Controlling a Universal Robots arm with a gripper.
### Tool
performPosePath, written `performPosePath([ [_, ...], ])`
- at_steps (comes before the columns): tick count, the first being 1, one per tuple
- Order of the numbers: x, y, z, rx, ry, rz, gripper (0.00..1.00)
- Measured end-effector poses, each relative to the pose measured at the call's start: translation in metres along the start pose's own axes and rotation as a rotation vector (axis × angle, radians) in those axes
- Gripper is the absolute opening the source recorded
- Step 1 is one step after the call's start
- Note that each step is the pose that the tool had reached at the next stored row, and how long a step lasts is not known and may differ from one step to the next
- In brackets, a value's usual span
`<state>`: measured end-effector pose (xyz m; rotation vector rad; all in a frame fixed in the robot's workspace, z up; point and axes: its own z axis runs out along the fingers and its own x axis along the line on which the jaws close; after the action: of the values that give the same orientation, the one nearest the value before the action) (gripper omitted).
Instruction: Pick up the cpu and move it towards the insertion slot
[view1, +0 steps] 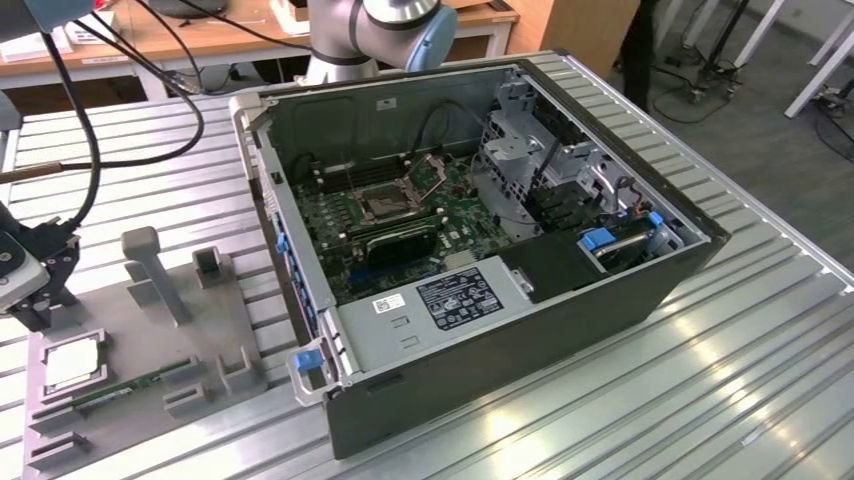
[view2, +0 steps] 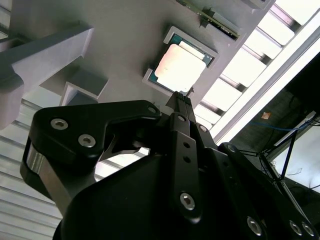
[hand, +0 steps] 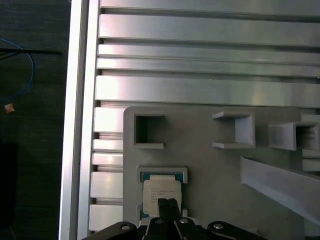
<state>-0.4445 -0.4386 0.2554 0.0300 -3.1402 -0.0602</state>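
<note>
— How does the gripper (hand: 167, 202) stand?

— In the first wrist view its two thin black fingers are pressed together, with nothing caught between them.

— And the cpu?

— The cpu (hand: 161, 192) lies flat in a shallow square nest on the grey fixture plate (hand: 210, 175), silvery top up. The fingertips (view2: 182, 96) point down at it, and in the second wrist view they line up with one edge of the chip. They look to hang just above it. They do not touch it.

— What sits around that?

— In the exterior view a thin green memory stick (view1: 127, 388) lies on the same plate, just beside the chip's nest. Grey blocks and posts stand further along the plate.

— The insertion slot?

— The insertion slot (view1: 387, 203) is well apart, towards the exterior view's right, inside the open computer case (view1: 534, 340). It is a dark square with a metal frame, ringed by green board. Plate and case both rest on a ribbed metal table (view1: 694, 400).
</note>
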Motion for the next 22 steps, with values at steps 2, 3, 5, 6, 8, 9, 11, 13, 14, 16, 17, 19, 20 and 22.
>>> performPosePath([
  [2, 0.0, 0.0, 0.0004, 0.0001, 0.0002, 0.0, 0.11],
  [3, 0.0, 0.0, 0.0007, 0.0001, 0.0001, 0.0, 0.11],
  [5, 0.0, -0.0001, 0.0013, 0.0001, 0.0001, 0.0, 0.11],
  [6, 0.0, -0.0001, 0.0016, 0.0001, 0.0001, 0.0, 0.11],
  [8, 0.0, -0.0001, 0.0023, 0.0001, 0.0001, 0.0, 0.11],
  [9, 0.0, -0.0001, 0.0025, 0.0001, 0.0002, 0.0, 0.11],
  [11, 0.0, -0.0001, 0.0026, 0.0002, 0.0003, 0.0, 0.11],
  [13, 0.0, -0.0001, 0.0031, 0.0001, 0.0001, 0.0, 0.11],
  [14, 0.0, -0.0001, 0.0031, 0.0001, 0.0001, 0.0, 0.11],
  [16, 0.0, -0.0001, 0.0037, 0.0, -0.0001, 0.0, 0.11],
  [17, 0.0, -0.0002, 0.0041, 0.0, -0.0001, 0.0, 0.11],
  [19, 0.0, -0.0002, 0.005, 0.0001, 0.0001, 0.0, 0.11],
  [20, 0.0, -0.0002, 0.0057, 0.0, 0.0001, 0.0, 0.11],
  [22, 0.0, -0.0003, 0.0068, 0.0001, 0.0001, 0.0, 0.11],
])
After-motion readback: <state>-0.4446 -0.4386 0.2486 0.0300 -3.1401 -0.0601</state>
